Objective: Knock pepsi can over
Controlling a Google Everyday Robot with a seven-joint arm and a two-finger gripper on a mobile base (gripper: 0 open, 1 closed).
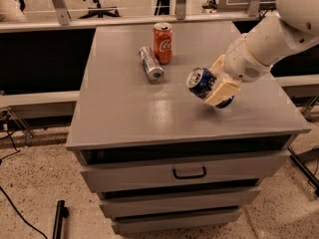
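The pepsi can (203, 82), dark blue with a silver top, is tilted far over to the left on the right part of the grey cabinet top (129, 108). Its silver top faces left and toward the camera. My gripper (219, 81) comes in from the upper right on a white arm. Its cream fingers (222, 91) sit on both sides of the can, opening. The can's bottom edge is near the surface; I cannot tell whether it touches.
An upright orange-red cola can (162, 43) stands at the back middle of the cabinet top. A slim silver can (150, 62) lies on its side next to it. A drawer with a black handle (189, 174) is below the front edge. Office chairs stand behind.
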